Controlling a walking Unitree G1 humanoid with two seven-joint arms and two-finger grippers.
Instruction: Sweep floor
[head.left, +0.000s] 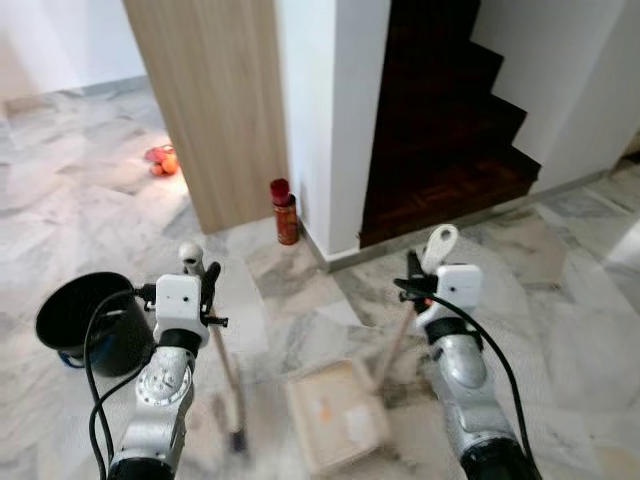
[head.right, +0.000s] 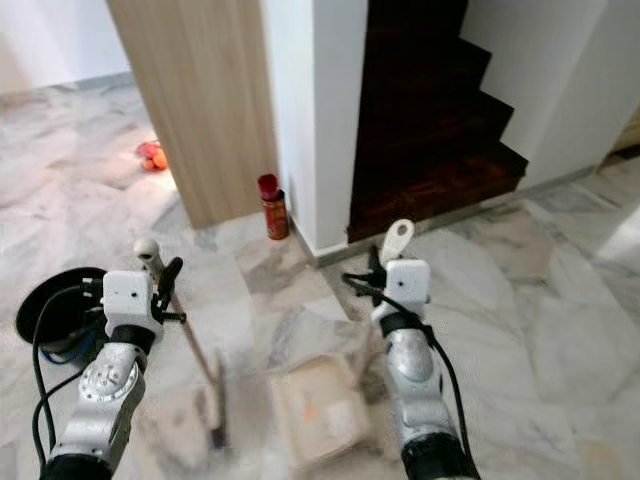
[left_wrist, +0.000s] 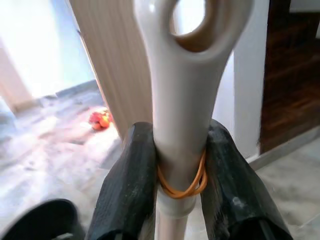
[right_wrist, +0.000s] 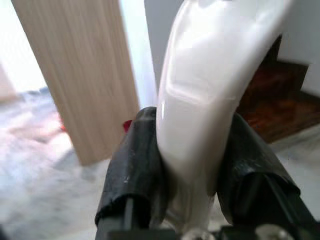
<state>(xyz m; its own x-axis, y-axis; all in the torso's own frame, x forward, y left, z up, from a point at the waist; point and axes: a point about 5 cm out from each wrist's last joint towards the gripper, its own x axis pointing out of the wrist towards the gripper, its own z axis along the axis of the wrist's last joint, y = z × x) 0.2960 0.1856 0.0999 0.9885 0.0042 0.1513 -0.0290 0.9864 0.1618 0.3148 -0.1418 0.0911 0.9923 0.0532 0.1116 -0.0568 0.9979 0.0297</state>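
Broom (head.left: 225, 370) is clamped in left gripper (left_wrist: 180, 170); right gripper (right_wrist: 192, 160) is closed around dustpan (head.left: 338, 415) handle.

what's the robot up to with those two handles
It is moving a broom and dustpan across the marble floor. The left gripper is shut on the cream broom handle, its brush end down on the floor. The right gripper is shut on the long cream handle of the beige dustpan, which sits on the floor beside the broom. A black bucket stands to the robot's left.

red spray can (head.left: 285, 212) by white pillar (head.left: 330, 120) | black bucket (head.left: 88, 320) | dark wooden stairs (head.left: 445, 130) | orange items (head.left: 163, 160)
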